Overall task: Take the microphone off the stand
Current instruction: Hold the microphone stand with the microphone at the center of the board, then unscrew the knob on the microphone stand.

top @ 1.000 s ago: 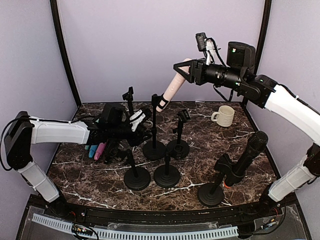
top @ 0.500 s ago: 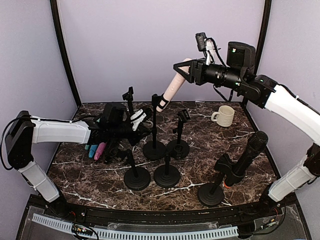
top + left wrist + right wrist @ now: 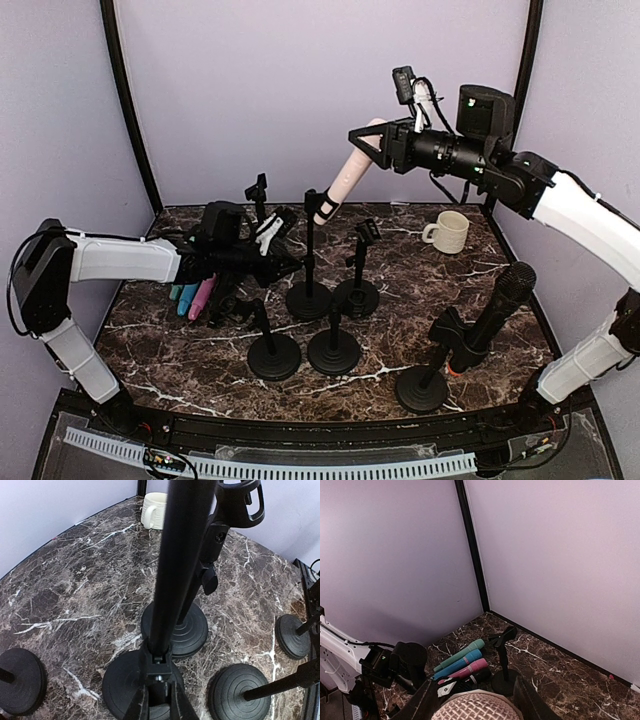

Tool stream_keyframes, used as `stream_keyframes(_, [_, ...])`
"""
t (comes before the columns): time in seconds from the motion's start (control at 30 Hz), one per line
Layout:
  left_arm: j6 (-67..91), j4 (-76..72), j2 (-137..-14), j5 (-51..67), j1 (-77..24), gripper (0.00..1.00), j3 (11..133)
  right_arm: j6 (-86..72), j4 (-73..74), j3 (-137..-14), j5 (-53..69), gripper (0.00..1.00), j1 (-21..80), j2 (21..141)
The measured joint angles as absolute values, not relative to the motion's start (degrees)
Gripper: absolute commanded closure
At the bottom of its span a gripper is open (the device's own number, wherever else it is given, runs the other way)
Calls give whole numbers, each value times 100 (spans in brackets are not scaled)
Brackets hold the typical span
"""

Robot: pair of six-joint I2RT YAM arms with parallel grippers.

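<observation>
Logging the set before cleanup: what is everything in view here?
beige microphone: one, lower end at the tall stand's clip
tall stand: one, black, centre
other stands: five, black, around it
black microphone: one, on the front-right stand
loose microphones: four, green, blue, pink, black, lying left
mug: one, cream, back right
table: one, dark marble
left gripper: shut on the tall stand
right gripper: shut on the beige microphone

The worktop (image 3: pixel 180 350) looks like dark veined marble, smooth and slightly glossy. Each stand (image 3: pixel 180 555) is matt black, its base finely ridged. The mug (image 3: pixel 449 232) is smooth cream, and the mic (image 3: pixel 347 175) is pale pink with a woven mesh head.
</observation>
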State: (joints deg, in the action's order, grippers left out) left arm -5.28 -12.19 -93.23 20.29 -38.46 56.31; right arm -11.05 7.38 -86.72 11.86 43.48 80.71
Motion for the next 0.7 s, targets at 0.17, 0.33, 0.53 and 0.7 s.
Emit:
stream_keyframes(0.17, [104, -1415, -9511, 2869, -3597, 100, 5631, -989, 746, -8624, 1297, 54, 4348, 8025])
stream_keyframes(0.33, [847, -1789, -9791, 3669, -3395, 100, 5634, -882, 764, -8606, 1354, 54, 4348, 8001])
stream_keyframes(0.53, [1684, -2112, -10012, 4329, -3223, 100, 5634, -838, 764, -8600, 1369, 54, 4351, 7988])
stream_keyframes(0.7, [2386, -2329, -10151, 4703, -3138, 100, 5634, -814, 766, -8562, 1365, 54, 4353, 7950])
